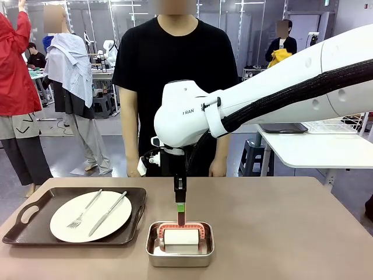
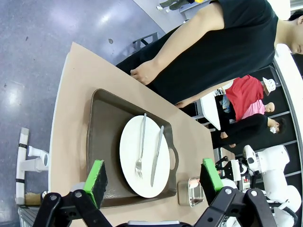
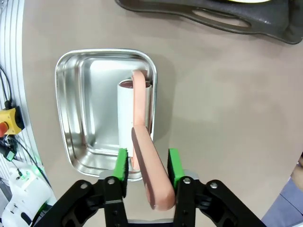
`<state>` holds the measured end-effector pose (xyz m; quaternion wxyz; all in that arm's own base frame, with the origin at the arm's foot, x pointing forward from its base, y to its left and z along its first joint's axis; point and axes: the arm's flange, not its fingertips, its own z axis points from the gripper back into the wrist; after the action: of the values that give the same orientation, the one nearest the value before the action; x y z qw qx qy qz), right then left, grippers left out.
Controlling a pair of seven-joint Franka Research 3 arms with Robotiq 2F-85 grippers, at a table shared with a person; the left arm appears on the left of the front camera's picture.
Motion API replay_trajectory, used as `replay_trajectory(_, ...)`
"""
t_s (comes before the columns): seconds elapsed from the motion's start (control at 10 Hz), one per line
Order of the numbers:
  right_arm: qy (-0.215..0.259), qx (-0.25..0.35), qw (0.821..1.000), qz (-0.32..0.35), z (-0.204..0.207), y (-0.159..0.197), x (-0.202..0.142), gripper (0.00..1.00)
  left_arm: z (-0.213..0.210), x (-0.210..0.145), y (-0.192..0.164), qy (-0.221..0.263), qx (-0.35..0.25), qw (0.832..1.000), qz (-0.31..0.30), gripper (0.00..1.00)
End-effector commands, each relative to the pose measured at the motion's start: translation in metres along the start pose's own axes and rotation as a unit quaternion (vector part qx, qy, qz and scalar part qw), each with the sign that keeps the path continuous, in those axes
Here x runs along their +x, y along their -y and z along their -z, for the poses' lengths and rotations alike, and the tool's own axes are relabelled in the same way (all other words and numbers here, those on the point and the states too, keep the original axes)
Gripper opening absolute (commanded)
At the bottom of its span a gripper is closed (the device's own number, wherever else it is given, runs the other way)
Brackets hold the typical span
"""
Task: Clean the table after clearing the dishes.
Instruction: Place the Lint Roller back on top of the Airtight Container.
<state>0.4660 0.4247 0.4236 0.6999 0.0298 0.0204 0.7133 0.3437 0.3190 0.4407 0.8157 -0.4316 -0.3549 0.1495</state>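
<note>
Tray (image 2: 102, 123), plate (image 2: 129, 156), fork (image 2: 142, 142) and knife (image 2: 157, 153) sit leftmost on the table (image 2: 71, 94), just ahead of your left pincer (image 2: 154, 177), whose jaws are spread wide and empty. Your right pincer (image 3: 147, 163) hangs over the steel pan (image 3: 75, 94), jaws parted, with a sliver of gap either side of the pink handle (image 3: 142, 137) of the roller (image 3: 126, 118). The handle runs lengthwise up between them. For wiping, that arm is plainly nearer.

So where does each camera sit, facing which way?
Front view: fixed, robot's side, facing the person across the table; right arm shows.
Left wrist view: high, looking down past the open left gripper at tray and plate.
Right wrist view: straight down at the steel pan; right gripper flanks the roller handle.
Shared: front and right wrist show the pan.
</note>
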Motion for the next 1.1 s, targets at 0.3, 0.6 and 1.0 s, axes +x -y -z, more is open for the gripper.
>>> replay_trajectory(0.3,0.018,-0.039,0.999,0.022,-0.013,-0.008,-0.009,1.0,-0.003,0.001,0.001,0.001,-0.007,1.0,0.002,1.0)
replay_trajectory(0.6,0.02,-0.039,0.999,0.022,-0.016,-0.009,-0.01,1.0,-0.003,0.001,0.001,0.001,-0.007,1.0,0.002,1.0)
replay_trajectory(1.0,0.018,-0.028,0.999,0.009,-0.019,0.002,-0.005,1.0,-0.003,0.001,0.001,0.001,-0.007,1.0,0.002,1.0)
